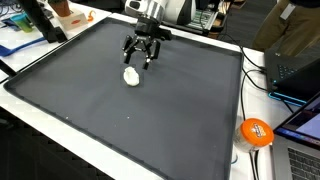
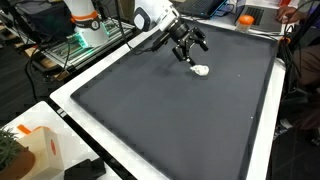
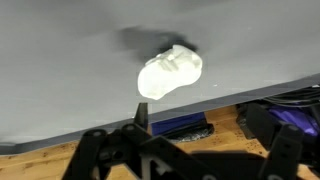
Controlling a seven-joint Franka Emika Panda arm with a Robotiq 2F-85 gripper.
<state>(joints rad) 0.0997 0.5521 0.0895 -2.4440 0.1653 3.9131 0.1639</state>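
Dark mat under your claw, spread wide just above the white lump; you seem mid-reach: lower gently, then squeeze.

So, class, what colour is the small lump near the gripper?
The lump is white, clearest in the wrist view.

No text, label, brand or number is legible in any view; the white mark on the orange lid is too blurred to read.
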